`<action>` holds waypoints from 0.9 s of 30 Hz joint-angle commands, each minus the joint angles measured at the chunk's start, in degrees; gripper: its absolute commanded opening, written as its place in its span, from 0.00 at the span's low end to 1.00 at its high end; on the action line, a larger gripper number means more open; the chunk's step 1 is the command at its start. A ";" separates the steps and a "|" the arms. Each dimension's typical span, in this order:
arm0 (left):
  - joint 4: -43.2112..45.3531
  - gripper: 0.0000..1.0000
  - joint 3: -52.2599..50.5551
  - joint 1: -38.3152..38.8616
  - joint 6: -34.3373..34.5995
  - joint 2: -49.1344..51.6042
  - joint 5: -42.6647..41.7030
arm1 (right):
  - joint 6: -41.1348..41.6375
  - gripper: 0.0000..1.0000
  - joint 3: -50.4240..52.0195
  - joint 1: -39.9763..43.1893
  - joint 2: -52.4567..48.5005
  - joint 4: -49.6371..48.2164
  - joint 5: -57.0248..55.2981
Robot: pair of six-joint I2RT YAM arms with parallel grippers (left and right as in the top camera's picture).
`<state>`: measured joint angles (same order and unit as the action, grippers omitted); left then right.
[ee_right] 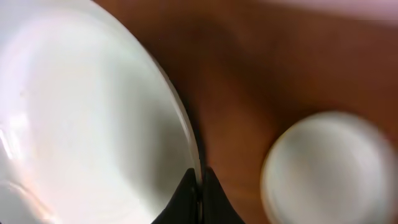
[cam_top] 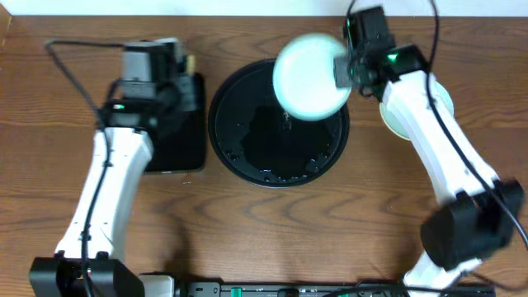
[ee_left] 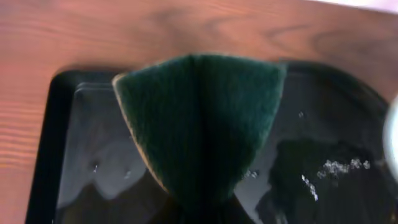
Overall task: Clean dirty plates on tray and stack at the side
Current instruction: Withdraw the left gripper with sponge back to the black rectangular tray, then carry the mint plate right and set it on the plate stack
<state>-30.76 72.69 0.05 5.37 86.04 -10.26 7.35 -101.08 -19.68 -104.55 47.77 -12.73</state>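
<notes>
My right gripper is shut on the rim of a pale mint plate and holds it tilted above the far right part of the round black tray. In the right wrist view the fingers pinch the plate's edge. Another plate lies on the table to the right, partly hidden under my right arm; it shows blurred in the right wrist view. My left gripper is shut on a dark green scouring sponge over the rectangular tray.
A smaller rectangular black tray lies left of the round tray, wet and glossy. The round tray's floor holds water drops and small specks. Bare wooden table lies in front of both trays.
</notes>
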 commanded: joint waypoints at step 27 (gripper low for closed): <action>-4.39 0.08 -0.15 -12.63 -1.68 15.45 -19.02 | -4.42 0.01 -1.01 -22.88 -0.57 -8.59 -56.85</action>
<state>-34.96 72.66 -12.36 5.08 101.78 -30.96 -0.75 -102.19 -42.94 -105.51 39.33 -68.60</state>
